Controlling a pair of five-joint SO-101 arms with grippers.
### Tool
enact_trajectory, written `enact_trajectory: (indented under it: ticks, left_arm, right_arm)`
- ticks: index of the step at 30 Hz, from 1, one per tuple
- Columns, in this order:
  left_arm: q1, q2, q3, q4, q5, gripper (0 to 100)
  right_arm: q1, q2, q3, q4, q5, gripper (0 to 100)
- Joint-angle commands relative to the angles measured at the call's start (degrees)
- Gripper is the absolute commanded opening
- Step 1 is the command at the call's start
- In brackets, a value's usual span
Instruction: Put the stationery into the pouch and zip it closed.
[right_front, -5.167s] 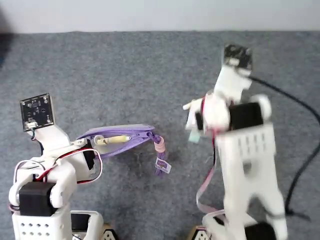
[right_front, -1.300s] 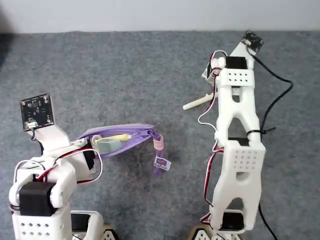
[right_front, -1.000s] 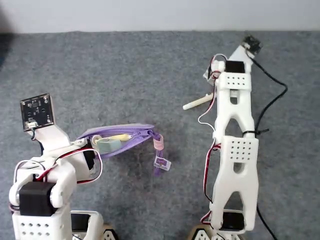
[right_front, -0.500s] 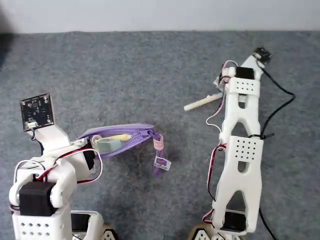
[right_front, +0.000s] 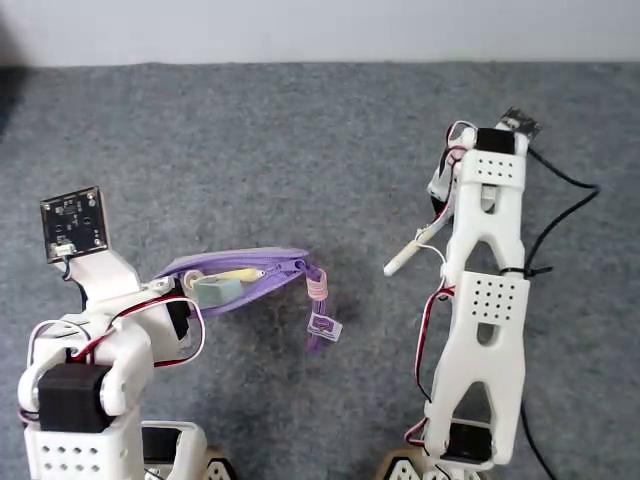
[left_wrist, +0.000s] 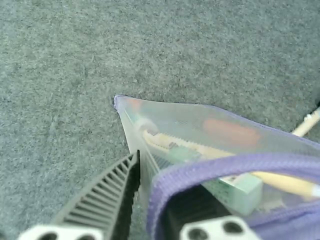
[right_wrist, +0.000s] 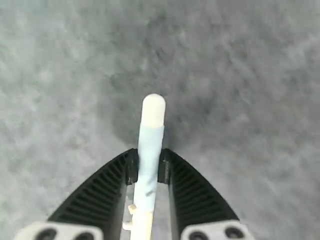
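Pouch (right_front: 240, 275) lies open-mouthed on the grey worktop (right_front: 250, 140) in front of your left arm, one wall of it pinched in the left pincer (left_wrist: 141, 162). A mint eraser (right_front: 214, 290) and a yellow pencil (right_front: 235, 275) are already inside. Your right pincer (right_wrist: 148, 165) is clamped on a white pen (right_front: 408, 256), well apart from the pouch. By my reading there's this pen to go, then the zip. The zipper pull (right_front: 318, 288) hangs at the end toward your right arm, and nothing is closed yet. Five seconds back the eraser was in the right pincer; now it's in the pouch. In the last half second the pen has drawn back toward the arm bases and tilted.
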Motion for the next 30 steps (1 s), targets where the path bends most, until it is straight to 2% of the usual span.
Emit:
enact_trajectory:
  ticks: [1, 8, 11, 17, 21, 30]
  left_arm:
    - [0.6, 0.1, -0.5, -1.1, 0.4, 1]
    - [0.6, 0.9, -0.7, -0.9, 0.4, 1]
    - [0.6, 5.3, -2.1, -0.1, 0.5, 1]
    - [0.6, 17.7, -13.9, 3.2, 0.8, 1]
    - [0.6, 22.9, -19.1, 3.1, 2.7, 1]
    - [9.1, 28.1, -20.6, 1.8, 6.2, 1]
  right_arm:
    - [-0.4, -8.7, -0.5, 5.5, 1.8, 0.8]
    - [-2.6, -22.3, 1.4, 5.7, 3.4, 0.7]
    - [-5.5, -31.6, 9.3, 5.7, 3.4, 0.7]
    - [-12.5, -53.6, 30.2, 5.3, 3.0, 0.7]
    - [-17.4, -66.2, 35.9, 5.2, 2.9, 0.7]
    - [-30.2, -85.0, 37.1, -4.6, 2.9, 0.7]
